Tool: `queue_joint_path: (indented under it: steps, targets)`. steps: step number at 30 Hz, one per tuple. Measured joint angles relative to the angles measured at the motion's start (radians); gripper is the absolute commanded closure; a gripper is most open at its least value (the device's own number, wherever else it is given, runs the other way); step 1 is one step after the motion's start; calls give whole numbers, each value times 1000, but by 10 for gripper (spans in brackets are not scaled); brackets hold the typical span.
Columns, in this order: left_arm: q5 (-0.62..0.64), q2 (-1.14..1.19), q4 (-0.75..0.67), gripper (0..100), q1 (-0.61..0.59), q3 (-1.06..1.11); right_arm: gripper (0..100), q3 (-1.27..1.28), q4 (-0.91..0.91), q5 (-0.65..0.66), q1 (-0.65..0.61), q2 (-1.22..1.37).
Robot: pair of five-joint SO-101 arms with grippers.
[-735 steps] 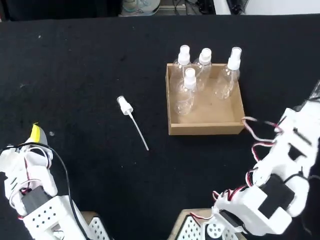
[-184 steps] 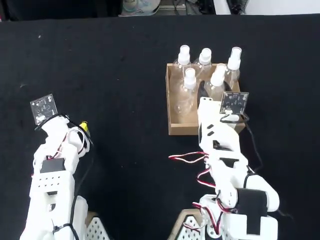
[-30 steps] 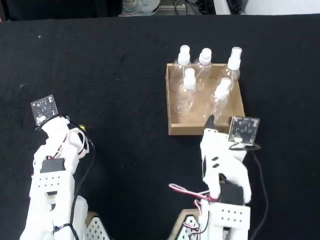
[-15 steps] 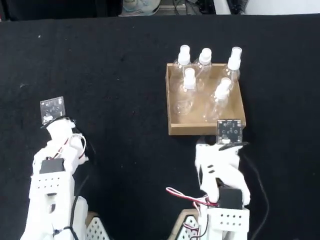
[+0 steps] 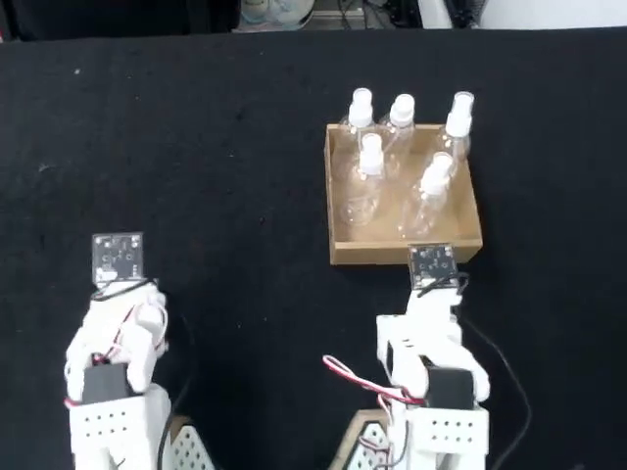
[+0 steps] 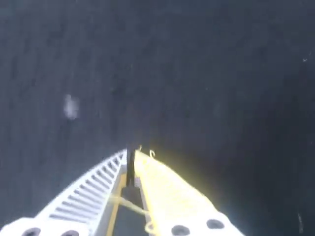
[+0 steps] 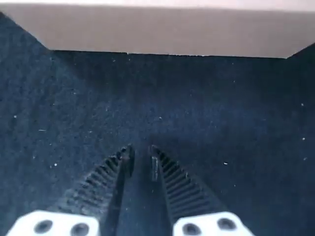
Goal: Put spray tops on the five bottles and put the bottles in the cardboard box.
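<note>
The cardboard box (image 5: 337, 201) stands right of the table's middle. Five clear bottles are upright inside it, each with a white spray top: three along the far wall (image 5: 361, 104) (image 5: 402, 109) (image 5: 460, 110) and two nearer (image 5: 371, 153) (image 5: 437, 168). The right arm (image 5: 431, 328) is folded back just in front of the box. My right gripper (image 7: 141, 151) hovers over the black cloth with its fingers shut and nothing in them, facing the box's near wall (image 7: 162, 32). The left arm (image 5: 113, 338) is folded at the near left. My left gripper (image 6: 132, 153) is shut and empty above the cloth.
A black cloth (image 5: 196, 147) covers the whole table. Cables (image 5: 358, 377) loop beside the right arm's base. Beyond the table's far edge some room clutter (image 5: 279, 12) shows.
Both arms have drawn back toward the near edge. The right gripper moved from the right of the box to just in front of it, and the left arm folded in closer to its base. A fifth bottle has joined the four in the box, and the loose spray top is gone from the table.
</note>
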Motion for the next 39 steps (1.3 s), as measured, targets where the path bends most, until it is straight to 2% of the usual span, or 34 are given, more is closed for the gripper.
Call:
queue_joint_path:
  steps: [3,5,39]
  targets:
    - [14,-64,173,970,-15,2,986,0,0,0,0,0]
    - [15,-55,216,970,-25,2,986,0,0,0,0,0]
    - [21,-94,264,970,-38,5,986,0,2,0,0,0]
